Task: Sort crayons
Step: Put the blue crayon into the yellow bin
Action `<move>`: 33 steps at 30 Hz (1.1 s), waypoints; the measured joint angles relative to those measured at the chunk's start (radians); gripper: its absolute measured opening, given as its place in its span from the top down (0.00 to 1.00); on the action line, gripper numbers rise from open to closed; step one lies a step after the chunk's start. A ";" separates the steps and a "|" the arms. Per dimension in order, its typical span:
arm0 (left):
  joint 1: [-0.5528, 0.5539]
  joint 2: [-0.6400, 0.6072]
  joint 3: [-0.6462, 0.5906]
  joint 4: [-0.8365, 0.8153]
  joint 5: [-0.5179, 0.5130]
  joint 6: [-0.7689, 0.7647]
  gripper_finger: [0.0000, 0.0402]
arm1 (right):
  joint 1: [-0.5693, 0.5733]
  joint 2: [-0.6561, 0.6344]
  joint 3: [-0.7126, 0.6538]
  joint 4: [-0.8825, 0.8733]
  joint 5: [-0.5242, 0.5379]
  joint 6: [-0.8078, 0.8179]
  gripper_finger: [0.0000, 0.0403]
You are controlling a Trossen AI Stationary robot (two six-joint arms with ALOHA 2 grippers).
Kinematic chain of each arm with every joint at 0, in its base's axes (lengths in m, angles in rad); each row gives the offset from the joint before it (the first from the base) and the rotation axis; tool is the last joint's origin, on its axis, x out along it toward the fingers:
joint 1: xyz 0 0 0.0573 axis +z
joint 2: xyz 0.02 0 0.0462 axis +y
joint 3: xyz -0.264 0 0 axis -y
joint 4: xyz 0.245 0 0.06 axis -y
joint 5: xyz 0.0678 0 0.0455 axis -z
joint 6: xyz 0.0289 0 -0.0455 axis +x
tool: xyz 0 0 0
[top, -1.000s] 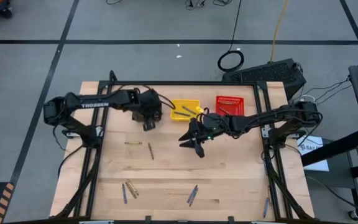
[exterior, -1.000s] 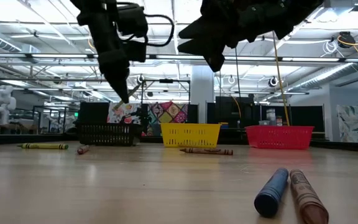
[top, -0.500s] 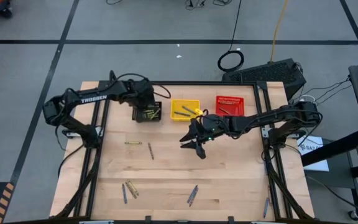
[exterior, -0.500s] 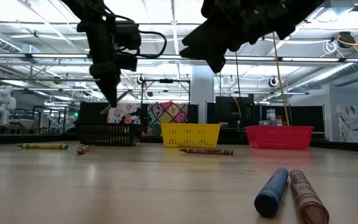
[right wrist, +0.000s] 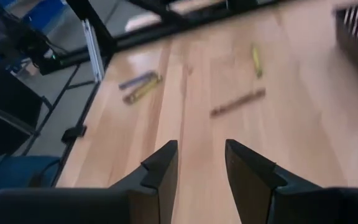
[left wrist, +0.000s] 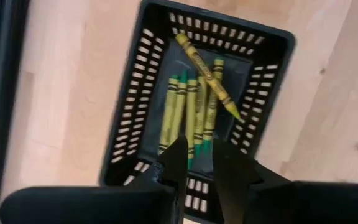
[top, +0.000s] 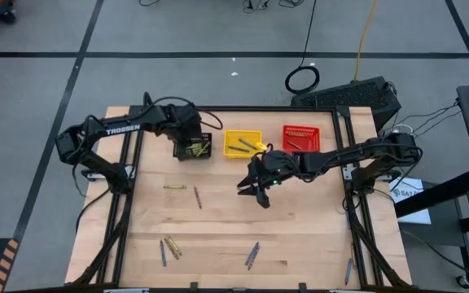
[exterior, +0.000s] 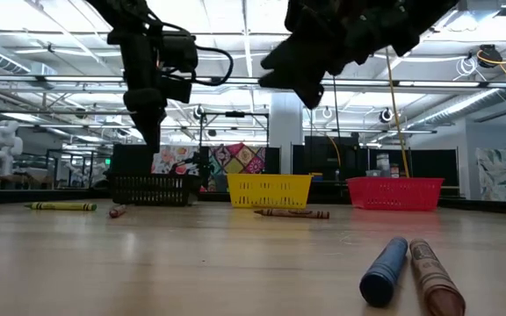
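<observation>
The crayons lie scattered on the wooden table: an olive-yellow one (top: 174,187), a brownish one (top: 197,196), a pair (top: 168,247) near the front left, and blue ones (top: 252,255). Several olive-yellow crayons (left wrist: 191,106) lie in the black basket (top: 194,149), one slanting across the others. My left gripper (left wrist: 197,163) hangs above that basket (left wrist: 129,118), fingers pointing down, slightly apart and empty. My right gripper (top: 251,190) hovers over the table's middle, open and empty (right wrist: 201,168).
A yellow basket (top: 243,144) and a red basket (top: 301,138) stand beside the black one along the far edge, each with crayons inside. One more crayon (top: 348,271) lies at the front right. A blue and a brown crayon (exterior: 385,270) lie close to the low camera.
My left gripper has gone toward the table's far left, from beside the black basket to right above it, has turned about a little, and is still moving. My right gripper has hardly moved.
</observation>
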 joint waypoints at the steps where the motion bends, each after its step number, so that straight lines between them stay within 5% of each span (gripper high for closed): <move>1: -0.005 0.000 0.000 -0.005 0.010 -0.004 0.83 | 0.005 0.000 0.000 -0.024 -0.001 0.015 0.70; 11: -0.136 0.000 0.000 -0.098 0.010 -0.040 0.82 | 0.063 0.000 -0.001 -0.300 0.001 0.060 0.70; 20: -0.225 0.000 0.000 -0.104 -0.003 -0.089 0.82 | 0.032 0.000 -0.001 -0.314 0.158 -0.081 0.70; 33: -0.382 -0.001 0.000 -0.195 -0.005 -0.199 0.82 | 0.001 0.127 -0.001 -0.238 0.158 -0.083 0.70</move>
